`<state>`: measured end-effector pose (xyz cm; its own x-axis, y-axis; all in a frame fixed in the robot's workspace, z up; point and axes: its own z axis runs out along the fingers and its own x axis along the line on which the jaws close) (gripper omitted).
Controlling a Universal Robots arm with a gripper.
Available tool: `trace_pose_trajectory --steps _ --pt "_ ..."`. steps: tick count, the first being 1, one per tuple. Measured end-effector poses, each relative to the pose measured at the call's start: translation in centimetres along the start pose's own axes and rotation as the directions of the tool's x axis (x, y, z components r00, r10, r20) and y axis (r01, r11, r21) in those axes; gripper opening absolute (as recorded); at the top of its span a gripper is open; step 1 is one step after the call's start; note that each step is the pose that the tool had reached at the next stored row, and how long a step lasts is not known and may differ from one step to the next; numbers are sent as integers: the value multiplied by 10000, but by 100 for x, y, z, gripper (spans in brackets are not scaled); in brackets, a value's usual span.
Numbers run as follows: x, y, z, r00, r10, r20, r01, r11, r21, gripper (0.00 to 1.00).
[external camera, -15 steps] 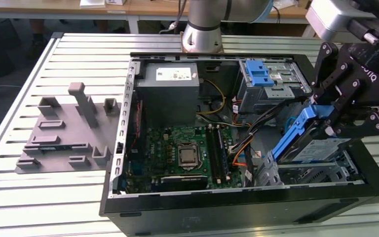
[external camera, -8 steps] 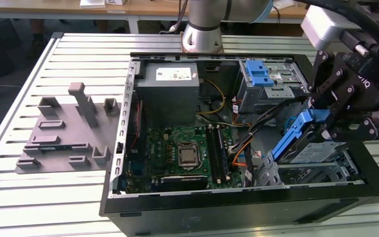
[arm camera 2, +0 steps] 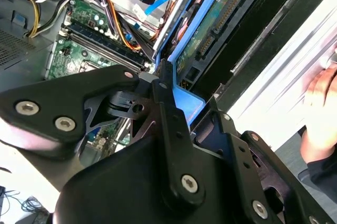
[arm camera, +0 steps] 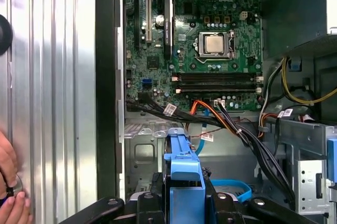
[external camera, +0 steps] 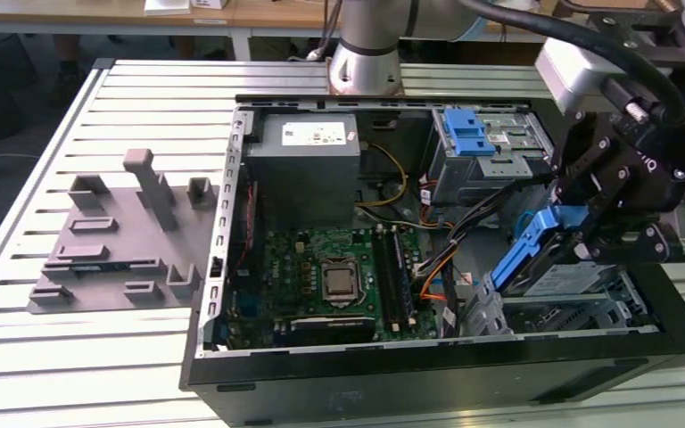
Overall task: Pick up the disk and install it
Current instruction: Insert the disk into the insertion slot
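Spreading under everything, the slatted metal table (external camera: 81,357) is seen, and on it, below the claw (external camera: 581,234), the open computer case (external camera: 438,361) is placed. The metal drive bay (external camera: 581,308) is found directly under the claw, at a corner of the case. The disk (external camera: 531,254) is held tilted in the claw, whose fingers are closed on the blue carrier frame. Its lower end is close over the bay, and whether the edge is touched cannot be told.

It is judged that the disk can be jammed against the bay wall if it is lowered while it is so tilted. The cables (arm camera: 226,121) beside the bay, just ahead of the claw, could be caught or pinched under the carrier. A person's hand (arm camera: 10,182) is rested on the table just outside the case wall nearest to the claw, and it could be struck if the arm is swung outward.

The table's grooves could catch a dropped part. The grey holder plate (external camera: 117,241) is laid well apart from the claw, beyond the far side of the case. A wooden desk (external camera: 104,13) is seen behind the table.
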<state>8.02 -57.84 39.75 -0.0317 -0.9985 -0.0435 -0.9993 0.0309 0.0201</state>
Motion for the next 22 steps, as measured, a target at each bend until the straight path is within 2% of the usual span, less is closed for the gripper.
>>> trace_pose_trajectory --steps 11,13,14,18,20,22 --pt "7 -3 166 10000 1 0 -1 10000 0 36" --pt "8 -4 192 10000 1 -1 -1 10000 0 38" --pt "8 -4 203 10000 1 -1 -1 10000 0 44" --pt "10 -5 233 10000 0 -2 0 10000 0 44" --pt "10 -5 244 10000 0 -1 0 10000 0 42" --pt "11 -5 253 10000 0 0 0 10000 0 30"
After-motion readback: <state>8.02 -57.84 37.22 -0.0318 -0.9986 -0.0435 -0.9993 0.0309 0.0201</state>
